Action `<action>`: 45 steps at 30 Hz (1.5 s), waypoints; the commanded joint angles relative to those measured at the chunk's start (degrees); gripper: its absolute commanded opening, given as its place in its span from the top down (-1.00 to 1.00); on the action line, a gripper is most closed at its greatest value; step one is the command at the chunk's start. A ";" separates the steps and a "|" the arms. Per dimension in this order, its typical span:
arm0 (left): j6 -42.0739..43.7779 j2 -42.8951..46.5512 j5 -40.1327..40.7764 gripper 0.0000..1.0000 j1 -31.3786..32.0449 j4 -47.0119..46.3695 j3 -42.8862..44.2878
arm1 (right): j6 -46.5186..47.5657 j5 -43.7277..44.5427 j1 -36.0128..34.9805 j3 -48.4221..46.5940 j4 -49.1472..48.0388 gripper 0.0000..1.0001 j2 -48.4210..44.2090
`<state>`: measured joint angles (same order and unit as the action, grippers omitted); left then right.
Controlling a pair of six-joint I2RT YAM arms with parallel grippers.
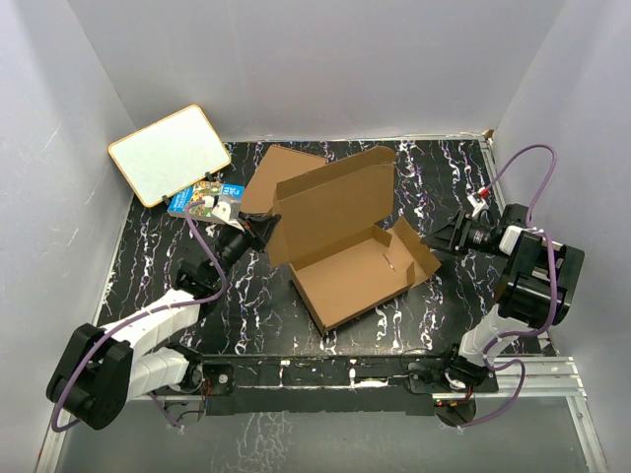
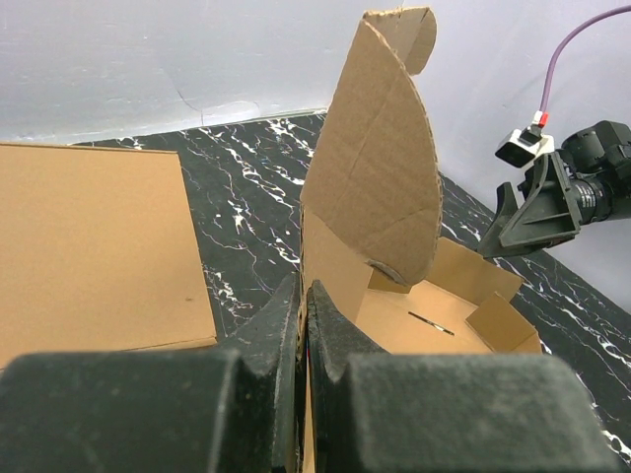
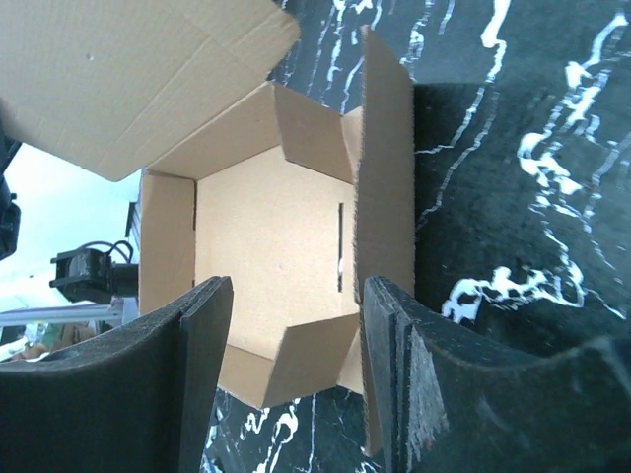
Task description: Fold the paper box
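The paper box (image 1: 345, 271) sits open in the middle of the black marbled desk (image 1: 158, 266), between the two arms; its lid stands raised on the far side, tilted up and back, and its tray shows a bare floor with a short slit; the left end effector (image 1: 258, 235) is pinched narrow on the left edge of the box's raised lid, a thin edge of cardboard caught between its fingers (image 2: 281, 325), with the rest of the lid just ahead of it and to its right; the right end effector (image 1: 431, 239) is partly open and holds nothing; it hangs just beside the box's right-hand flap, apart from it, and in its own wrist view the tray lies straight ahead between the two dark fingers (image 3: 202, 345), with the flap standing in front of the right-hand one; behind the left end effector lies a flat brown sheet of cardboard (image 1: 286, 163), partly under the lid in the top view; farther to its left, near the wall, are a book (image 1: 202, 202) with a blue cover and a white board (image 1: 170, 153) with an orange rim, propped at a tilt.
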<state>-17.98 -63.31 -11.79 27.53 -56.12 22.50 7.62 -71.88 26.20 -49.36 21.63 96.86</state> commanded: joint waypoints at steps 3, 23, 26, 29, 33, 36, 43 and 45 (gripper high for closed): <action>0.40 2.09 -0.77 1.00 0.23 -1.30 -0.33 | -1.90 4.52 3.52 -1.23 -3.73 0.08 -2.24; 0.15 1.83 -1.88 1.00 0.25 -1.97 -0.48 | 7.68 15.64 -0.83 -3.20 2.29 0.46 2.81; 0.14 1.89 -1.96 1.00 0.24 -1.94 -0.36 | 8.98 16.76 -2.74 -3.44 3.25 0.44 4.95; 0.05 1.79 -2.16 1.00 0.22 -2.02 -0.11 | 9.79 17.61 -4.65 -3.55 3.90 0.40 5.47; -0.11 1.58 -2.29 1.00 0.24 -2.00 -0.01 | 10.83 16.67 -6.33 -4.15 5.21 0.32 6.15; -0.06 1.67 -2.36 1.00 0.24 -1.97 0.04 | 12.61 12.26 -6.42 -5.00 7.33 0.26 6.79; 0.04 1.57 -2.44 1.00 0.24 -1.64 0.09 | 15.68 4.23 -6.42 -5.59 10.42 0.10 5.31; 0.13 1.55 -2.45 1.00 0.26 -1.63 0.22 | 16.05 3.21 -6.42 -5.70 10.90 0.06 5.19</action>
<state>-17.98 -63.07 -12.93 27.53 -56.12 22.48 20.58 -62.48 19.97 -53.10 31.16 103.42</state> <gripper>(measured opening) 0.014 0.453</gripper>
